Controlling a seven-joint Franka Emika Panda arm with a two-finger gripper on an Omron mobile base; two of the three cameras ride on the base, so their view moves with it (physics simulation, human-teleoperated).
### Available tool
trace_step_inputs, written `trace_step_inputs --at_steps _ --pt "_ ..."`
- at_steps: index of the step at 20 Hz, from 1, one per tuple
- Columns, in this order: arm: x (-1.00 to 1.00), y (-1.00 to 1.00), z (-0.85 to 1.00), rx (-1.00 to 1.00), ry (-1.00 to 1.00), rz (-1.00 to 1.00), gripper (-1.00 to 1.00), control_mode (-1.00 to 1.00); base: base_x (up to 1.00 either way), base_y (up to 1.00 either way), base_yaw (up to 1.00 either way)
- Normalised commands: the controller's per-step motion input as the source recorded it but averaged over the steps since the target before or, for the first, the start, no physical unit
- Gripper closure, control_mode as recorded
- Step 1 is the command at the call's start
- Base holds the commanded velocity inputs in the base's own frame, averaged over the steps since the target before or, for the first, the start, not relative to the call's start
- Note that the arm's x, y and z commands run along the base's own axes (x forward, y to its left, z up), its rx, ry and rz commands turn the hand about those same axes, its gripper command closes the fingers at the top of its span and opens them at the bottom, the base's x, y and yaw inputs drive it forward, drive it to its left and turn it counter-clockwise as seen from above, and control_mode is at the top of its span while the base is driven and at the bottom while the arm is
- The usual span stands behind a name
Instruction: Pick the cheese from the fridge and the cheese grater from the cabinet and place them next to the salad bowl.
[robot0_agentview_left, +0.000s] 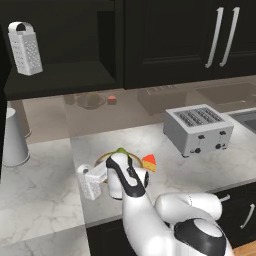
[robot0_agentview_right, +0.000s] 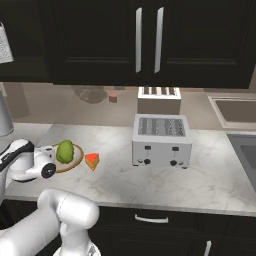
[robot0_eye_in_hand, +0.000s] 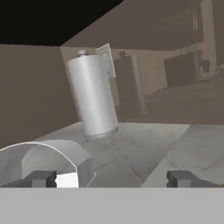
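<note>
My gripper (robot0_eye_in_hand: 111, 178) stands wide apart and holds nothing; the rounded handle of the cheese grater (robot0_agentview_left: 90, 181) arches just beside one fingertip (robot0_eye_in_hand: 41, 178) in the hand view. That shorter grater stands upright on the marble surface (robot0_agentview_left: 45, 185), just beside the salad bowl (robot0_agentview_right: 75, 159), on the bowl's left in the left base view. The bowl carries one green lettuce head (robot0_agentview_right: 64, 151). The cheese (robot0_agentview_right: 92, 161) lies on the surface just beside the bowl's other side.

Counted: two graters, the second being the taller grater (robot0_agentview_left: 25, 48) on the shelf of the open cabinet (robot0_agentview_left: 65, 75); one cheese wedge; one bowl. One silver toaster (robot0_agentview_right: 161, 140) stands well apart to the right. One tall grey canister (robot0_agentview_left: 13, 138) stands at the far left of the surface, ahead of my gripper in the hand view. In the back wall I see reflections of the bowl and the cheese wedge.
</note>
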Motion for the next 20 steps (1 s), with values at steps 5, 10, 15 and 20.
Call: trace_step_inputs --at_steps 5,10,15,20 --pt "-0.40 -0.03 -0.63 0.00 0.04 0.07 -1.00 -1.00 0.00 0.00 0.00" --pt "-0.57 -0.16 -0.65 -0.01 0.02 0.11 -1.00 -1.00 0.00 0.00 0.00" --pt "-0.46 -0.26 -0.18 0.00 -0.04 0.10 -1.00 -1.00 0.00 0.00 0.00" --pt "-0.03 -0.06 0.48 0.10 -0.11 -0.01 -1.00 -1.00 0.00 0.00 0.00"
